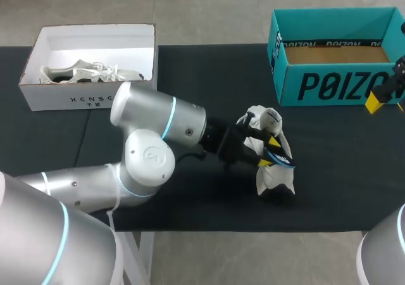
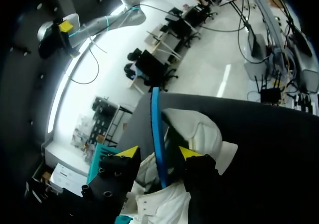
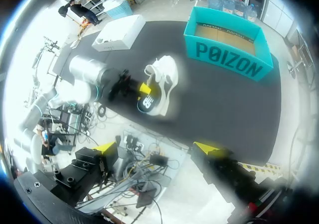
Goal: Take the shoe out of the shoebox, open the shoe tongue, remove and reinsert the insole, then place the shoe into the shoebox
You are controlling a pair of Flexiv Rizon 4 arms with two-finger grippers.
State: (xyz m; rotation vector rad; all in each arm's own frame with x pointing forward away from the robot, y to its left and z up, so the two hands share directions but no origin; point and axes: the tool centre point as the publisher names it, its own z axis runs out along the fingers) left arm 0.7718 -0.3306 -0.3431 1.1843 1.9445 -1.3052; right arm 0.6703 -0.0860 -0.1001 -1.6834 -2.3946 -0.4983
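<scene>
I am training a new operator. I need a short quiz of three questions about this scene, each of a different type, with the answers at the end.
1. True or false: the teal box holds no shoe.
2. Multiple choice: which gripper is at the shoe that stands on the black mat? A left, B right, C both.
3. Short answer: what lies in the white box?
Key: 1 true. 2 A, the left gripper. 3 another white shoe.
</scene>
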